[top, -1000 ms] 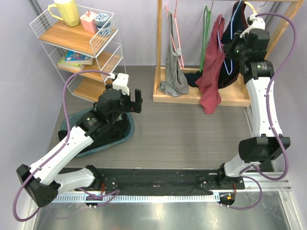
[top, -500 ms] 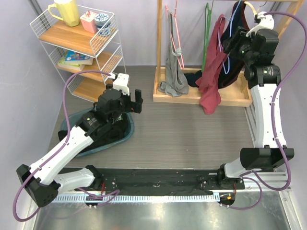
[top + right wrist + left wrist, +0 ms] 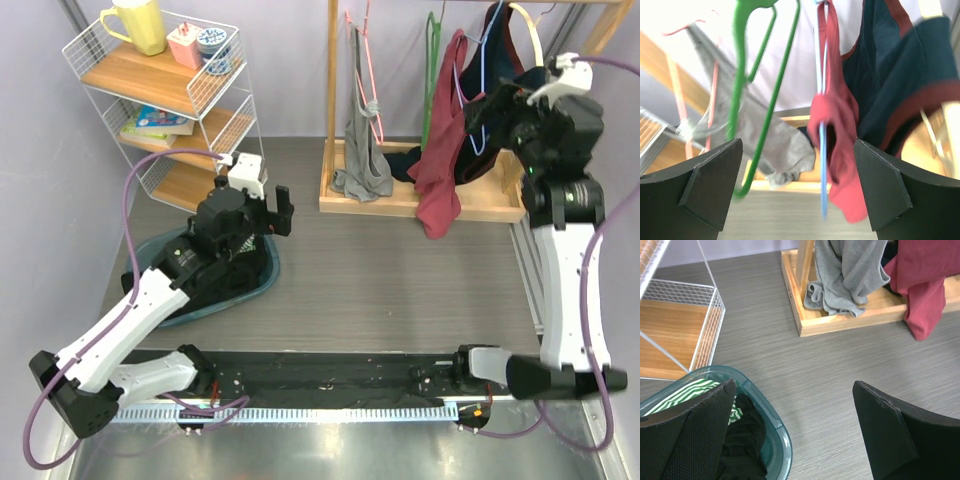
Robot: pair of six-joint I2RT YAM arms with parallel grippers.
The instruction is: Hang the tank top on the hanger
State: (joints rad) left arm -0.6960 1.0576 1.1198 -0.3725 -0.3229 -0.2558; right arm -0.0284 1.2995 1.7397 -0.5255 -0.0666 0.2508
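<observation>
**Task near completion: garment on hanger, claws free.**
The tank top [image 3: 837,150] hangs bunched on the hanger [image 3: 823,200] directly ahead of your right claw [image 3: 796,146], which is spread and empty. The left claw [image 3: 794,385] is also spread. Strap seating cannot be confirmed.

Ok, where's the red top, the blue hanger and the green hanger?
tank top [image 3: 438,195], top external view, its hanging lower part.
hanger [image 3: 822,145], right wrist view, its light-blue wire.
green hanger [image 3: 739,75], right wrist view, its left bar.
</observation>
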